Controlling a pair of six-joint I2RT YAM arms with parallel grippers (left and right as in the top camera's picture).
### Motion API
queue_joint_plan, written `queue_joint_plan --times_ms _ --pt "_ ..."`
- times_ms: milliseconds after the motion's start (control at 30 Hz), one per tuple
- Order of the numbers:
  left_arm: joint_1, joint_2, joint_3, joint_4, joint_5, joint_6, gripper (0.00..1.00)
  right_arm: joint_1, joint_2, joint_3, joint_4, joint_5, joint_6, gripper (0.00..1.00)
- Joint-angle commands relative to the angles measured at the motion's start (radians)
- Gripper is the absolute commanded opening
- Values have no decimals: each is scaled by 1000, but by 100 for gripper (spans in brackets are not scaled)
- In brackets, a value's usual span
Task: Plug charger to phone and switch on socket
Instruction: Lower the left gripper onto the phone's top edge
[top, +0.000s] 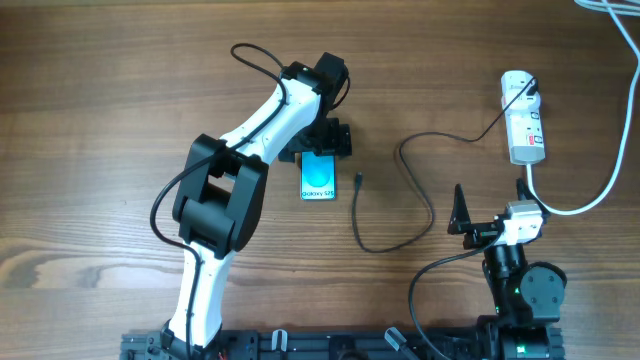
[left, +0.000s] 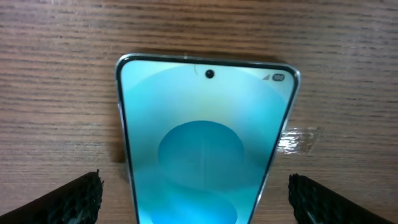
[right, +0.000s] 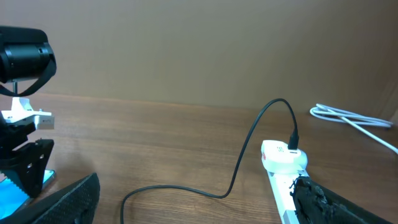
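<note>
Phone (top: 318, 178) lies flat, face up on the wooden table (top: 100, 120), at about the middle. Its screen glows cyan-green, with the dark "Galaxy" text near its 6 o'clock end. Long axis runs 12 to 6.

The left gripper (top: 325, 140) hovers at the phone's 12 o'clock end. From the left wrist its fingers (left: 78, 199) are spread wide, one either side of the phone, clear of its edges.

The charger (top: 430, 215) is a thin black cable. Its connector tip sits just beside the phone at 3 o'clock, pointing to 12. The cable loops off towards 2 o'clock to the socket (top: 523, 118).

That's a white strip with red marks, lying roughly 12 to 6. The black plug is seated in its 12 o'clock end.

The right gripper (top: 465, 225) is at the socket's 7 o'clock, fingers apart and empty.
</note>
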Motion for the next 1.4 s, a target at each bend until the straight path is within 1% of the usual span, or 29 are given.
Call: queue_joint_plan --times_ms 0,333,833,967,1200,1267,1367 --pt "-4 13 -8 9 8 24 100 4 -5 -1 3 13 -19 100" --pt "-4 14 -28 23 8 23 100 4 -5 -1 3 13 -19 100" --pt "-11 14 -134 90 8 20 100 4 -5 -1 3 13 -19 100" --pt "-19 14 -138 94 8 50 100 4 -5 -1 3 13 -19 100" --pt "-56 14 -138 99 -67 39 100 4 -5 -1 3 13 -19 100" --pt "-69 14 -138 98 -117 -9 100 4 -5 -1 3 13 -19 100" --pt "-76 14 -138 105 -127 -15 100 4 -5 -1 3 13 -19 100"
